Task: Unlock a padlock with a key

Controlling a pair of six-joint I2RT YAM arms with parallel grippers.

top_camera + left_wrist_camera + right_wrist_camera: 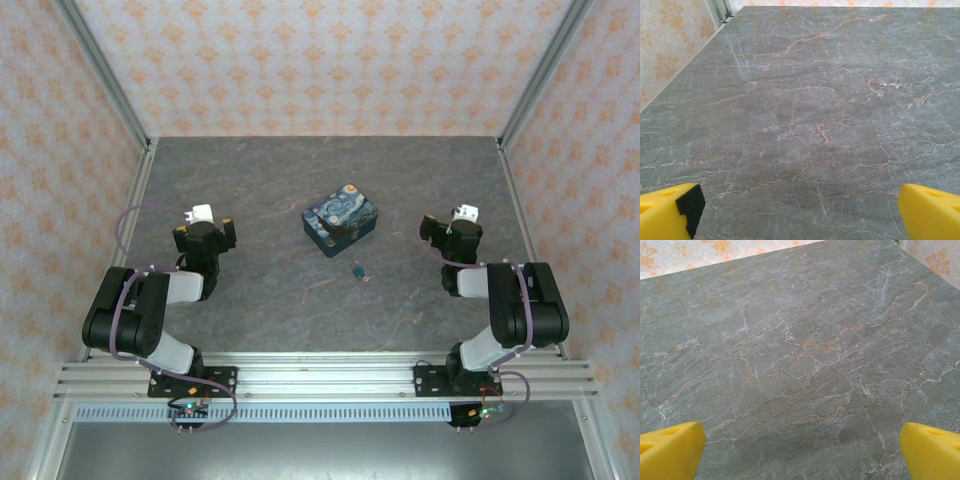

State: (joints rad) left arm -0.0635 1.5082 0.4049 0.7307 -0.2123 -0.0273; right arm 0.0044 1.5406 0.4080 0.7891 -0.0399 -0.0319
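A box (341, 219), a dark-blue block with yellow starry swirls, lies flat near the middle of the grey marble table (260, 180). Just in front of it lies the padlock (358, 270), tiny, teal with an orange-brown tip. My left gripper (207, 226) hovers well to the left of the padlock. My right gripper (452, 225) hovers to its right. Both stand open with nothing between the yellow fingers (670, 212) (930, 450); each wrist view looks past them onto bare marble.
Patterned orange-and-white walls (330, 60) with aluminium corner posts (105, 75) enclose the table on three sides. An aluminium rail (320, 380) carrying both arm bases runs along the near edge.
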